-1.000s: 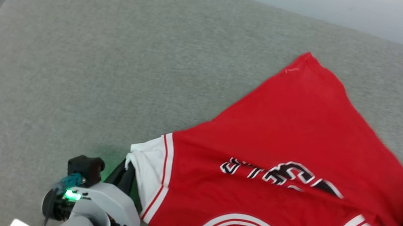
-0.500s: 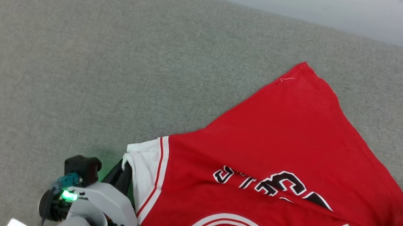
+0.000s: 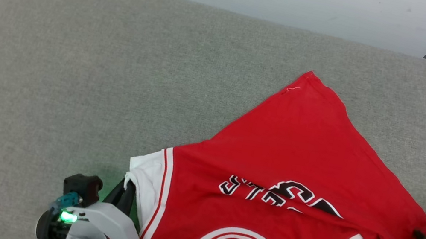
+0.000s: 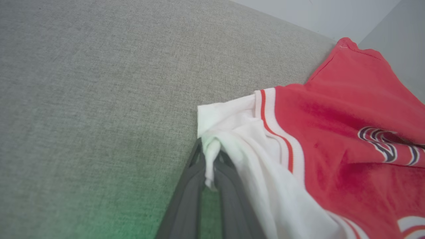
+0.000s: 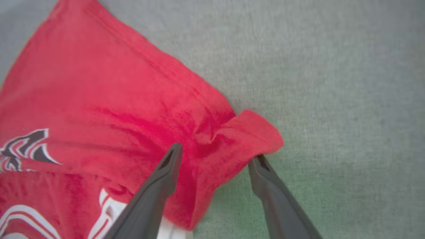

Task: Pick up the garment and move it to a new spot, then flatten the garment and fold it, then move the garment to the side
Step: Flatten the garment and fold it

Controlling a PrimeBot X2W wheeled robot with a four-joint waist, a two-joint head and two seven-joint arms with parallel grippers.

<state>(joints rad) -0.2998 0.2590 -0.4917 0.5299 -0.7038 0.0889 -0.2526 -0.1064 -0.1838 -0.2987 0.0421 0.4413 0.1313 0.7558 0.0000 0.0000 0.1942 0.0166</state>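
Garment point(image 3: 298, 151): limp, light; take by corners.
My left gripper point(image 4: 209, 156) clamped its sleeve point(image 4: 232, 129); right gripper point(image 5: 216, 153) stood apart, perhaps touching cloth.

Red garment point(image 3: 295, 172) lies spread on grey surface point(image 3: 74, 70).

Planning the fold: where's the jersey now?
The jersey lies on the grey cushion, right of centre in the head view, its white corner pinched in the left end effector and a red corner inside the open right end effector.
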